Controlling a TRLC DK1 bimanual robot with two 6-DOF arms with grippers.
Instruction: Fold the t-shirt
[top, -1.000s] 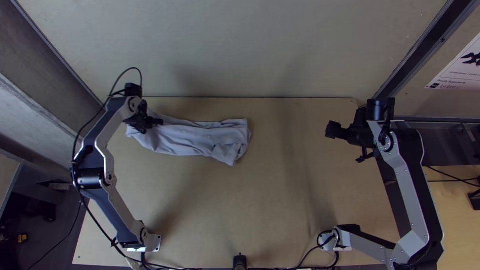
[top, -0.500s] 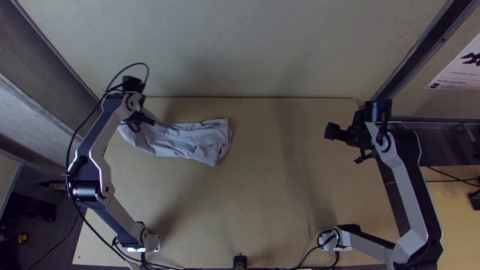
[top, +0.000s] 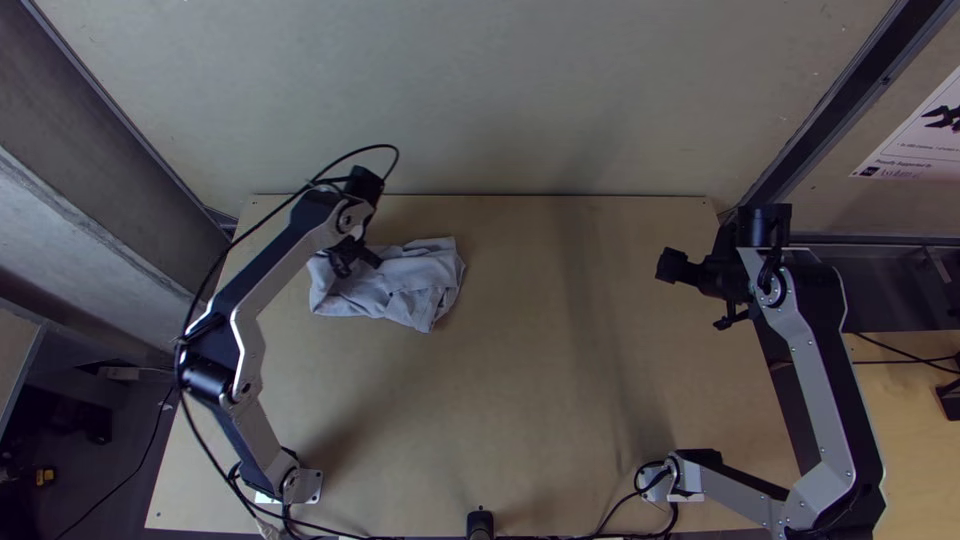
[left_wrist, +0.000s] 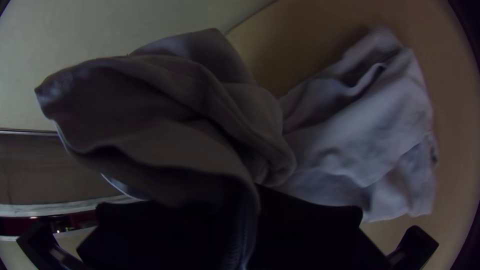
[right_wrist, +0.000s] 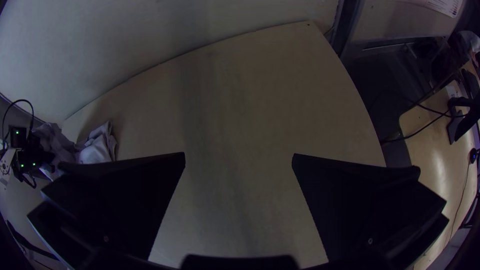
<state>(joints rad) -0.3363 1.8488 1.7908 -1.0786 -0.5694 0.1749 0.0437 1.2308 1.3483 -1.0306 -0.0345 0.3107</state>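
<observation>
The wooden table bears the shirt, bunched toward its far left. My right gripper is wide open and empty, well apart; my left gripper is closed on a raised, twisted part. Pulling sideways could drag the unpinned end along; releasing that twist could leave a crumpled lump.

Apparently a robotics lab, two jointed arms, wooden table, pale wall, printed notice

Beyond the wooden table, a dark post runs between the pale wall and a printed sheet.
</observation>
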